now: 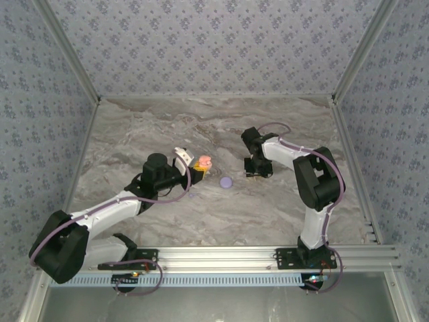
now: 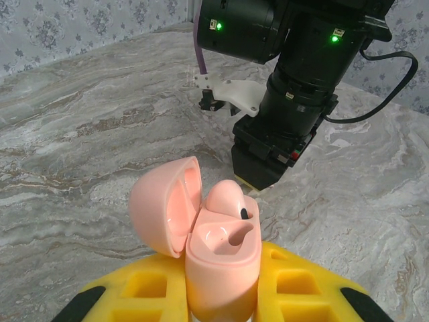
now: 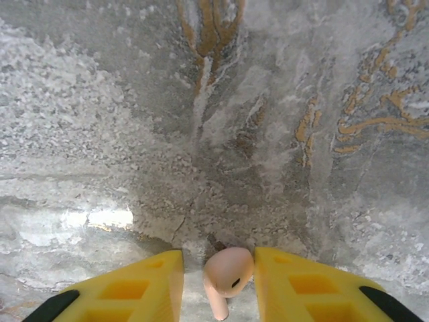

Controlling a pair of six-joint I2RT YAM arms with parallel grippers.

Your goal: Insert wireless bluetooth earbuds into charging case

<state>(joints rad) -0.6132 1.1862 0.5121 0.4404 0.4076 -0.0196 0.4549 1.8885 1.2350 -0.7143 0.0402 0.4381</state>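
Observation:
My left gripper (image 2: 224,285) is shut on the pale pink charging case (image 2: 221,268), which it holds upright off the table with the lid (image 2: 164,208) swung open to the left. One pink earbud (image 2: 224,198) sits in the far slot; the near slot is empty. In the top view the case (image 1: 204,162) is left of centre. The right gripper (image 3: 218,260) points down at the table, open, with a second pink earbud (image 3: 228,272) lying between its yellow fingers. That earbud touches the right finger (image 3: 295,282), and a gap separates it from the left one.
A lavender round disc (image 1: 226,181) lies on the marble table (image 1: 281,201) between the two grippers. The right arm's wrist (image 2: 295,87) stands well to the right of the held case. Patterned walls enclose the table on three sides.

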